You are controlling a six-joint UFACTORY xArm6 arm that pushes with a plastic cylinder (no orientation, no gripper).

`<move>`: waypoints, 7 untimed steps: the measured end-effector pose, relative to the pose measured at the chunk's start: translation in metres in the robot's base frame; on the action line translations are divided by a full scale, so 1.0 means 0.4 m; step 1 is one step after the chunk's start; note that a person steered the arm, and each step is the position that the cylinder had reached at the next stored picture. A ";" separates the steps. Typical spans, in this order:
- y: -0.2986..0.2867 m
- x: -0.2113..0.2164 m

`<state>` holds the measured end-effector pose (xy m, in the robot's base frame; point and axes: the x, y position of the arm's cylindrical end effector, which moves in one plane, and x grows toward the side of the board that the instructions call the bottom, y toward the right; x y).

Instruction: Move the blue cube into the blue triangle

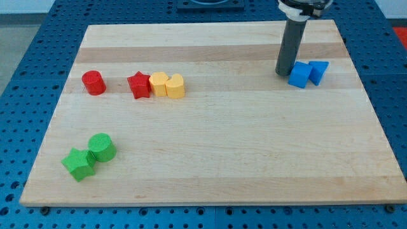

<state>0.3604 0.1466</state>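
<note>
Tip touching blue cube left side, blue triangle beyond

pale wooden board, visible grain in long strips, smooth satin finish. matt plastic-looking blocks all round: blue cube, blue triangle, red cylinder, green cylinder. dull dark grey rod, smooth, down to my tip. blue perforated table underneath, painted metal by the look.

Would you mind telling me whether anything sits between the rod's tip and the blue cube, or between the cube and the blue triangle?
Nothing visible does. My tip stands right against the blue cube on its view-left side, and the cube already appears to touch the blue triangle on its view-right side.
</note>
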 end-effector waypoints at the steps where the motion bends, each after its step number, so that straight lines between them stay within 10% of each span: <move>1: 0.001 0.015; 7: 0.017 0.098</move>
